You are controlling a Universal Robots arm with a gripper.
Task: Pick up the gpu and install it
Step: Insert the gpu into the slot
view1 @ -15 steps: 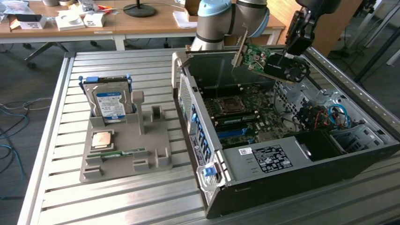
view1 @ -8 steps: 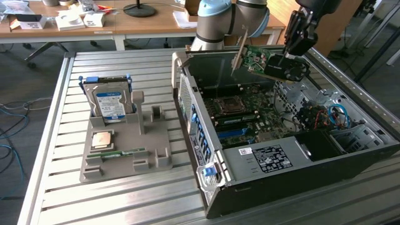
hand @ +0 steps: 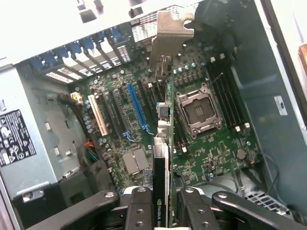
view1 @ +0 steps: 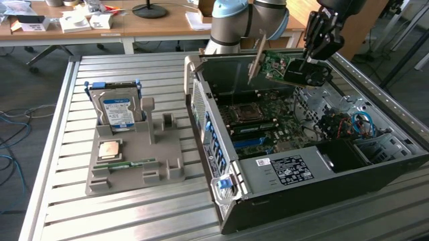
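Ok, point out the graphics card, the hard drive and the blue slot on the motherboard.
graphics card (view1: 276, 62): exterior view, on its green board.
hard drive (view1: 119, 109): exterior view, on its blue-and-white label.
blue slot (hand: 137, 109): wrist view, midway along its length.

We see a slatted metal table standing on a grey floor, where blue and dark cables lie loose at the exterior view's left. Behind it runs a long wooden desk carrying white boxes and a black round lamp base. Under the desk we make out the dark legs of a chair base. Bright light falls across the table's slats nearest us.
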